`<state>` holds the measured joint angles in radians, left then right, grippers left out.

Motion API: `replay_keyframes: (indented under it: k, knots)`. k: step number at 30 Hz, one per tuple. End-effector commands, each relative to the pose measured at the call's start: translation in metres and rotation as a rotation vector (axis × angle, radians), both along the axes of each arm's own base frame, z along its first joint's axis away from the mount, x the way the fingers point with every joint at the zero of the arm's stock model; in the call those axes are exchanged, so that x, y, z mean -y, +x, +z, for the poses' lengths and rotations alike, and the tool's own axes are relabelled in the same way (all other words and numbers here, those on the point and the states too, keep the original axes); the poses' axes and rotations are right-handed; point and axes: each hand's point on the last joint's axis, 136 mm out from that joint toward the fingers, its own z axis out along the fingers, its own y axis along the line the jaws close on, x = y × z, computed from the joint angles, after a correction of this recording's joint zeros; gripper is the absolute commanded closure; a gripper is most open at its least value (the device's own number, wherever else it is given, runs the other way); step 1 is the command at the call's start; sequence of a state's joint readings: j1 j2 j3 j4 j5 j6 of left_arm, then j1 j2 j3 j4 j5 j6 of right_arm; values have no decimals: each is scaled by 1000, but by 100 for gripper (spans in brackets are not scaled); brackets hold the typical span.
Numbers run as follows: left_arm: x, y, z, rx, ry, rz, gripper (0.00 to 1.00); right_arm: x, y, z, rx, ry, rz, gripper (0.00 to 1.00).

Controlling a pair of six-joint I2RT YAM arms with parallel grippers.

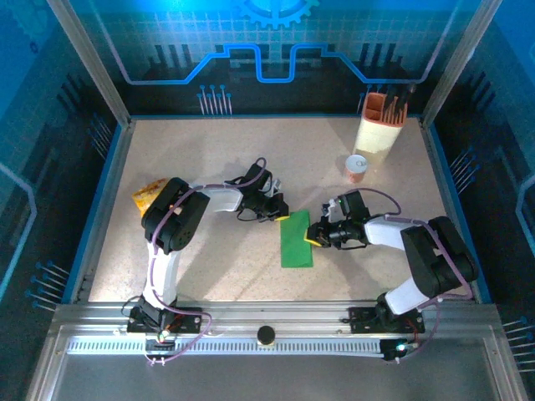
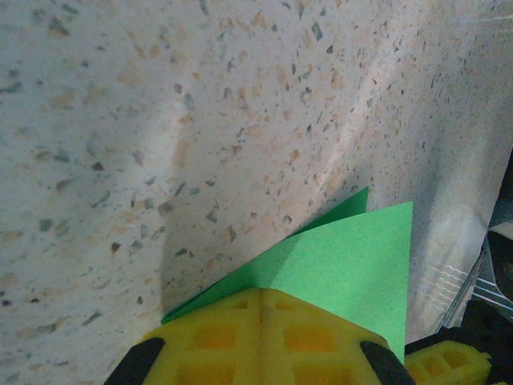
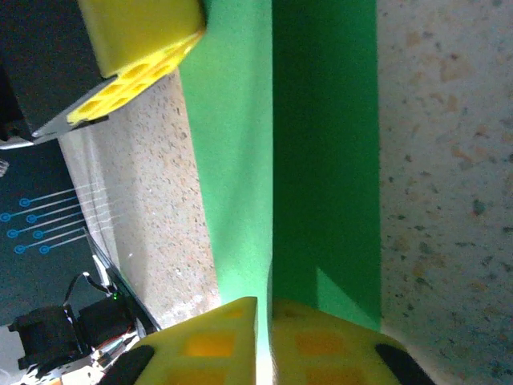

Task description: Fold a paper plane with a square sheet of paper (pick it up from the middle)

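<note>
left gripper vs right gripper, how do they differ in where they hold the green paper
The left gripper pinches the green paper at its far left corner, while the right gripper is closing on its right long edge, about midway along. The left gripper reaches in from the left side of the table, the right gripper from the right. Only the left is shut on the paper.

Snack packet (image 1: 149,195) (yellow-orange), small can (image 1: 357,168), tall holder (image 1: 380,125), speckled table (image 1: 209,150)
</note>
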<state>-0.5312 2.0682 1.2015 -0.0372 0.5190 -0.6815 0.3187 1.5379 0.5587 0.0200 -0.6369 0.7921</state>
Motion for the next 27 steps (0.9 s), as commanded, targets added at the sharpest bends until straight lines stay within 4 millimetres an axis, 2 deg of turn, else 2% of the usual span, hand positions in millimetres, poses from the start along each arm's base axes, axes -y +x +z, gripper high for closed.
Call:
replay_keyframes:
  k: [1, 3, 6, 8, 11, 14, 19, 23, 27]
  knots:
    - [-5, -6, 22, 21, 9, 17, 95, -3, 2, 5, -3, 15, 13, 93]
    - [-7, -4, 36, 63, 5, 29, 83, -3, 3, 8, 3, 23, 10, 94]
    - [-10, -1, 64, 138, -12, 41, 58, -5, 9, 14, 15, 37, 1, 97]
    - [-11, -2, 80, 189, -27, 44, 48, -5, 15, 15, 15, 39, -20, 97]
    - [-7, -13, 100, 255, -62, 11, 47, -5, 25, 15, 3, 61, -69, 97]
    - [4, -38, 107, 372, -17, -82, 46, -11, 36, 16, -11, 104, -95, 96]
    - [13, -85, 98, 588, 177, -243, 45, -11, 45, 16, -16, 89, -116, 96]
    - [16, -113, 82, 722, 338, -336, 40, -10, 44, 16, -20, 73, -106, 96]
    - [27, -133, 75, 848, 470, -447, 36, -11, 44, 16, -28, 79, -107, 96]
